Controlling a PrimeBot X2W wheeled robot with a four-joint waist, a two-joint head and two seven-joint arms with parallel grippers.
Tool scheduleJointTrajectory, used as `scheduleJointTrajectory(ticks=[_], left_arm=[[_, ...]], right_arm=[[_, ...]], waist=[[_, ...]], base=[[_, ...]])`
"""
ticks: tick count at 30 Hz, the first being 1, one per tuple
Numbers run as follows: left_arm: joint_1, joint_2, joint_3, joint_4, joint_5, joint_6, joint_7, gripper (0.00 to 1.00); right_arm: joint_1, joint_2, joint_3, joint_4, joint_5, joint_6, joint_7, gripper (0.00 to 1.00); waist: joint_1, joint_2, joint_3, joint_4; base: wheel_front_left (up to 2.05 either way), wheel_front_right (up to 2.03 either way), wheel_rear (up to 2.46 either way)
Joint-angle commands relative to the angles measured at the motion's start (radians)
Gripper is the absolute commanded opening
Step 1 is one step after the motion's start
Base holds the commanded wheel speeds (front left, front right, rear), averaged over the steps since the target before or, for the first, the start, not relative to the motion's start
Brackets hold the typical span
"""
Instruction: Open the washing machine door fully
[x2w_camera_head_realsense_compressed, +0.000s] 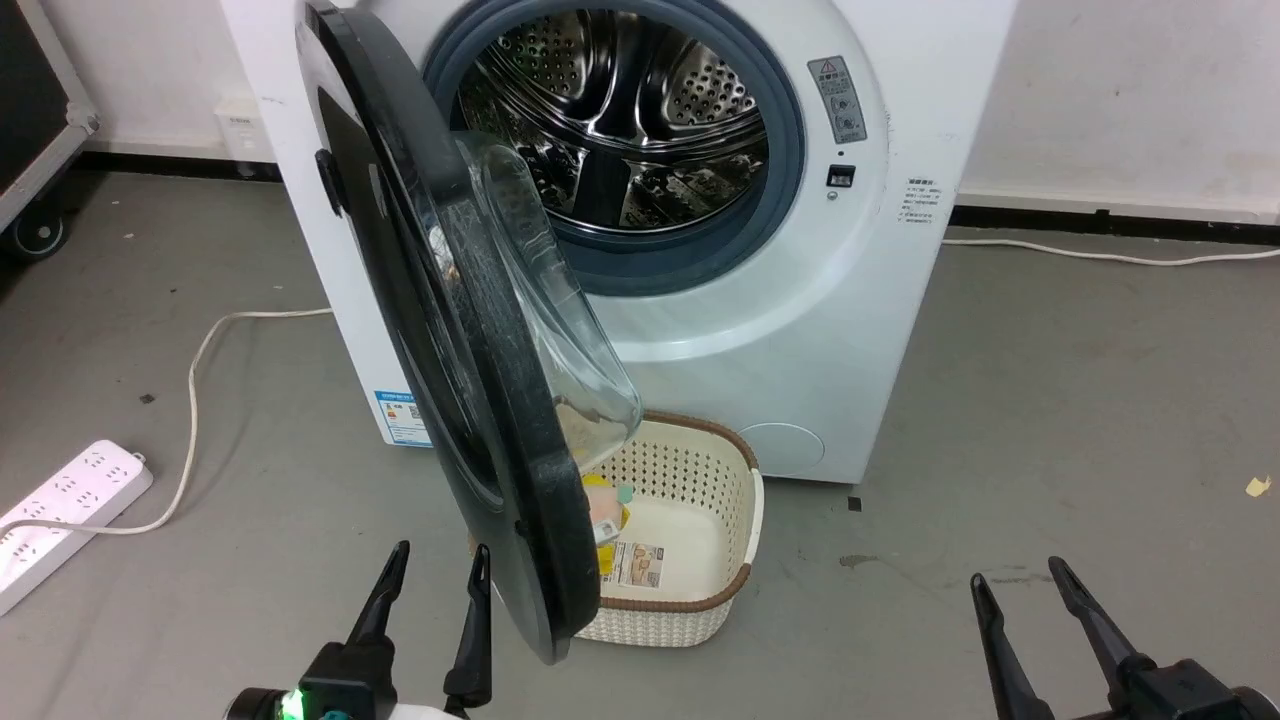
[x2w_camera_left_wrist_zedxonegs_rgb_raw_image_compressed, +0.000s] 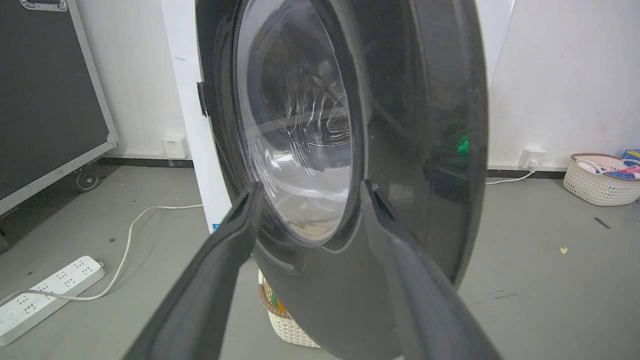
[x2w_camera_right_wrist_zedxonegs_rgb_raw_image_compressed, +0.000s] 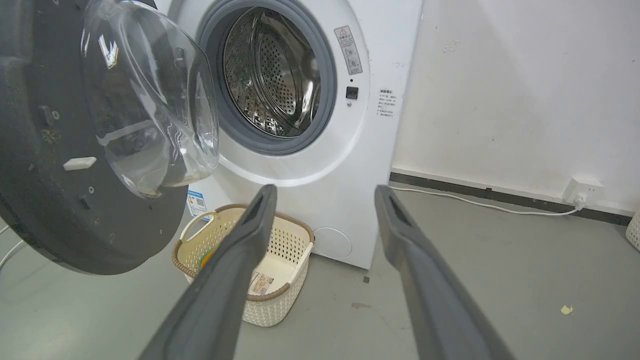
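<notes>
**Item: washing machine door** (x2w_camera_head_realsense_compressed: 400, 250). Unlatched and standing out from the washing machine (x2w_camera_head_realsense_compressed: 800, 330) at roughly a right angle to its front. The head view meets it nearly edge-on, with the glass bowl (x2w_camera_head_realsense_compressed: 560, 330) bulging toward the right pincer's side. It is directly ahead of the left pincer (x2w_camera_head_realsense_compressed: 441, 548), its lower rim just beside that pincer's right-hand finger; contact cannot be told. In the left wrist view the glossy outer face lies straight beyond the fingertips.

**Item: left pincer.** Fingers spread, nothing held.

**Item: right pincer** (x2w_camera_head_realsense_compressed: 1015, 570). Fingers spread, nothing held. It is well apart from the door, on the door's inner, glass-bowl side, with the floor (x2w_camera_head_realsense_compressed: 1000, 400) and the machine's lower front ahead of it.

**Item: drum mouth** (x2w_camera_head_realsense_compressed: 620, 120). Mostly uncovered, beyond and between the two pincers, with the grey gasket (x2w_camera_head_realsense_compressed: 795, 150) visible most of the way round.

**Item: cream basket** (x2w_camera_head_realsense_compressed: 690, 500). On the floor under the door's bowl, ahead of the left pincer and to its right, at the machine's foot.

**Item: power strip** (x2w_camera_head_realsense_compressed: 60, 510). On the floor, well off to the left pincer's left.

**Progress, as judged.** The latch release and about the first half of the swing are done. The second half remains — the door has to travel farther from the right pincer, round toward the machine's left flank. Neither pincer has a hold on the door, so a fresh contact on the rim or inner face seems needed first.
</notes>
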Motion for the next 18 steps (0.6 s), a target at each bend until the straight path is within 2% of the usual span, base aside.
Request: scheduleJointTrajectory(ticks=[1,2,3,4,9,13,14,18], left_arm=[[0.0,0.0,0.002,0.002,-0.003,-0.006,-0.006,1.0],[-0.001,0.0,0.0,0.002,-0.004,-0.013,-0.006,0.85],[-0.004,0.0,-0.004,0.002,0.0,-0.018,-0.006,0.09],[-0.006,0.0,-0.004,0.001,0.005,-0.021,-0.006,0.0],[-0.014,0.0,0.009,-0.017,-0.003,-0.027,-0.006,0.0],[-0.049,0.0,0.061,-0.139,-0.069,0.01,-0.006,0.0],[-0.049,0.0,0.061,-0.139,-0.069,0.01,-0.006,0.0],[-0.102,0.0,0.098,-0.281,-0.088,0.045,-0.006,0.0]], right_arm=[[0.004,0.006,-0.002,0.002,-0.001,0.001,-0.008,1.0],[0.003,0.007,-0.002,0.003,-0.001,0.001,-0.008,1.0],[0.001,0.008,-0.002,0.004,-0.001,0.001,-0.008,1.0],[0.0,0.008,-0.002,0.004,0.0,0.001,-0.008,1.0],[-0.007,0.011,-0.007,-0.001,0.008,0.001,-0.008,1.0],[-0.013,0.012,-0.012,-0.013,0.018,0.001,-0.008,1.0],[-0.013,0.012,-0.012,-0.013,0.018,0.001,-0.008,1.0],[-0.015,0.013,-0.014,-0.016,0.023,0.001,-0.008,1.0]], waist=[[0.0,0.0,0.001,-0.001],[0.0,0.0,0.001,-0.002],[0.0,0.0,0.002,-0.003],[0.0,0.0,0.002,-0.003],[0.0,0.0,0.004,-0.006],[0.0,0.0,0.007,-0.008],[0.0,0.0,0.007,-0.008],[0.0,0.0,0.01,-0.01]], base=[[0.0,0.0,0.0],[0.0,0.0,0.0],[0.0,0.0,0.0],[0.0,0.0,0.0],[0.0,0.0,0.0],[0.0,0.0,0.0],[0.0,0.0,0.0],[0.0,0.0,0.0]])
